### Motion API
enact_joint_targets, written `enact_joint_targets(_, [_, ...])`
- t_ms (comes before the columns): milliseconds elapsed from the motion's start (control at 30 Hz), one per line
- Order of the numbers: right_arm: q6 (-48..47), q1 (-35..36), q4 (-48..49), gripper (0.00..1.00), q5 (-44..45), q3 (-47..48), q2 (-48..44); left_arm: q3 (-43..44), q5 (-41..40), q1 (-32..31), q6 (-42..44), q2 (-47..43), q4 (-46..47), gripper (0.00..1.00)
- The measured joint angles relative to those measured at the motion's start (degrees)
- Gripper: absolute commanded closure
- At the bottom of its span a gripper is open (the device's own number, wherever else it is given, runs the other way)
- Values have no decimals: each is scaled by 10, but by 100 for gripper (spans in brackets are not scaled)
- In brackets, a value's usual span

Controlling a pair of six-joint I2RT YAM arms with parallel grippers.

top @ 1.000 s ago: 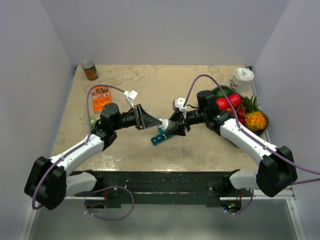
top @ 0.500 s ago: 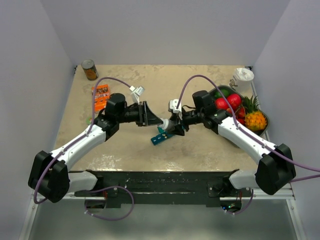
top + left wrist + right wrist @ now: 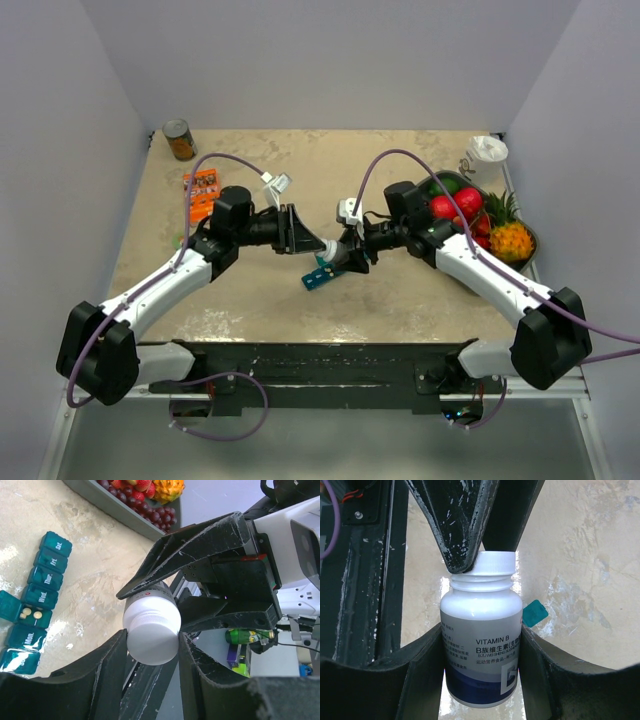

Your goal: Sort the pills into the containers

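Mottled beige table [image 3: 250, 300], grey walls [image 3: 320, 60]

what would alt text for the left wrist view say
The left gripper clamps the white cap of a bottle that the right gripper holds by its body from the opposite side, above a beige table. At left lies a teal pill organiser, one compartment open with pills inside; a grey fruit tray sits at top.

soft, even light falls from above in the top view, leaving faint shadows on the table [image 3: 400, 290] beneath both arms. inside the left gripper [image 3: 152, 636] the bottle cap [image 3: 150, 622] glares almost blown-out white, and the near fingers [image 3: 95, 680] look blurred. past the right gripper [image 3: 481, 630] patches of table wash out, while the bottle [image 3: 481, 655] label stays sharp.
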Motion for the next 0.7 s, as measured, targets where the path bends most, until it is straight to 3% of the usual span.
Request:
enact_joint_targets(233, [29, -4, -1, 100, -15, 0, 1, -11, 10, 2, -3, 0, 18, 91])
enact_joint_targets(700, [140, -31, 57, 100, -124, -37, 9, 3, 92, 4, 114, 19, -12, 92])
